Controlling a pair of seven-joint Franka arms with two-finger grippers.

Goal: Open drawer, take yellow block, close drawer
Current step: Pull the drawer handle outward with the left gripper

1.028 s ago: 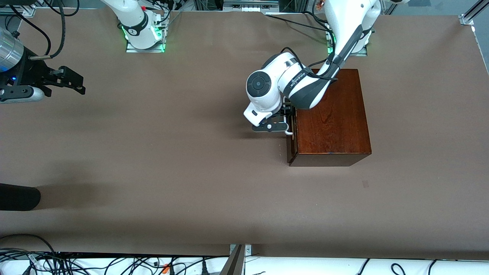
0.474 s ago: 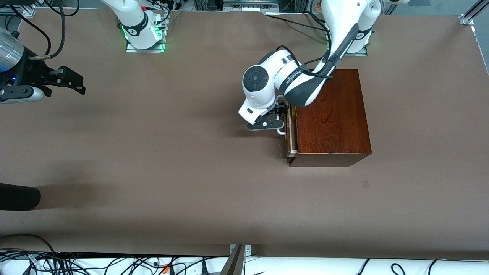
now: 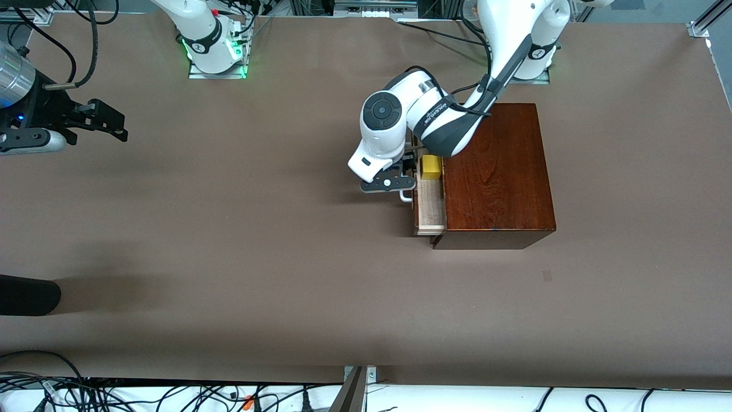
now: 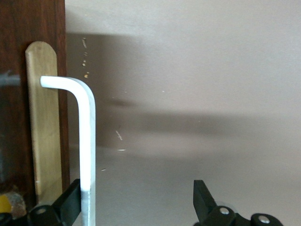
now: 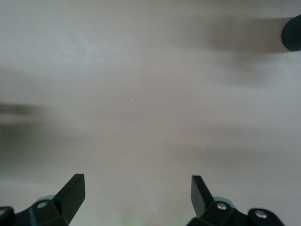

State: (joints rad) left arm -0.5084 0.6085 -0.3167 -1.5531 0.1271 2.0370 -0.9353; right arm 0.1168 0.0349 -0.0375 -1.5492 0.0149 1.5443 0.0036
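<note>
Pale-wood drawer [image 3: 429,209] part open, yellow block [image 3: 430,169] inside; left gripper [image 4: 136,207] spread, hooking its handle [image 4: 87,141]; right gripper [image 5: 137,195] spread, waits

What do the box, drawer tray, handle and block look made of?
Box: wood with visible grain and a glossy reddish-brown finish, probably varnished.
Drawer: pale, unfinished-looking light wood inside.
Handle: smooth white bent rod, painted metal or plastic; cannot tell which. The left gripper is at it.
Yellow block: plain, uniform bright yellow with no grain showing; plastic or painted wood.
</note>
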